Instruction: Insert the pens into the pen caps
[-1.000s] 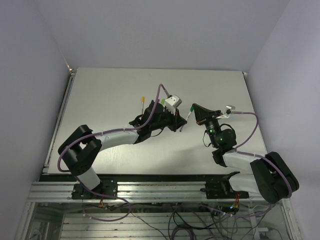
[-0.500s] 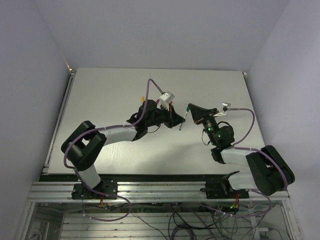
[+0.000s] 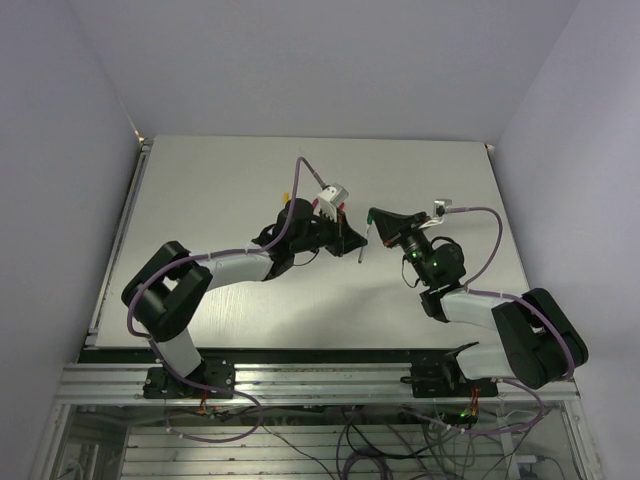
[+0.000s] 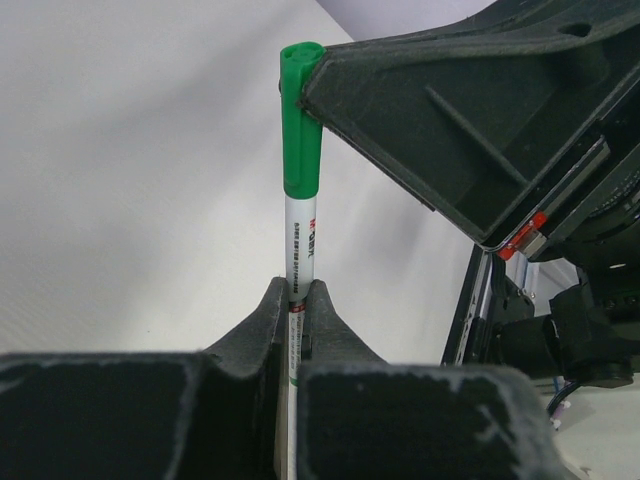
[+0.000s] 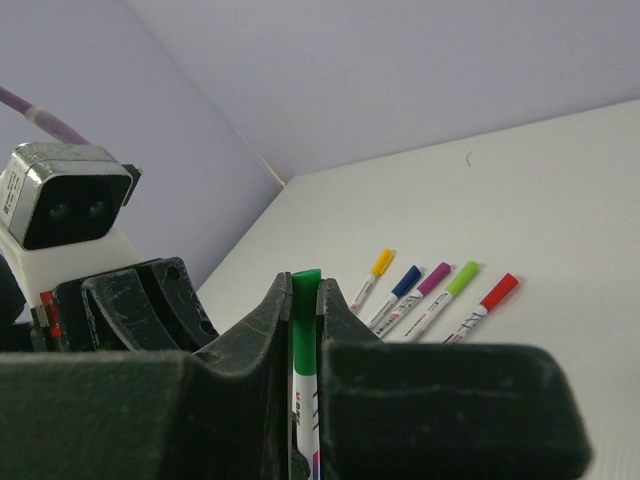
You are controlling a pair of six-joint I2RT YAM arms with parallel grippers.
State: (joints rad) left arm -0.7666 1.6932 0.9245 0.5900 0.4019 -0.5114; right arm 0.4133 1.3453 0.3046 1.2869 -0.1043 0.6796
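A white pen (image 4: pixel 300 240) with a dark green cap (image 4: pixel 300 120) on its end is held up between both grippers, above the table. My left gripper (image 4: pixel 297 292) is shut on the pen's barrel. My right gripper (image 5: pixel 305 287) is shut on the green cap (image 5: pixel 305 305). In the top view the left gripper (image 3: pixel 352 240) and right gripper (image 3: pixel 373 222) meet at mid table, with the pen (image 3: pixel 365 243) between them. Several capped pens lie in a row on the table: yellow (image 5: pixel 381 262), blue (image 5: pixel 406 279), magenta (image 5: pixel 435 277), light green (image 5: pixel 463 277), red (image 5: pixel 499 289).
The white table (image 3: pixel 200 180) is walled at the back and on both sides. In the top view the left arm (image 3: pixel 230 268) hides most of the row of pens; only yellow, magenta and red tips show. Purple cables loop over both arms.
The right gripper has moved left toward the left gripper. The left wrist has drawn back a little and turned. The two grippers now stand closer together on the pen.
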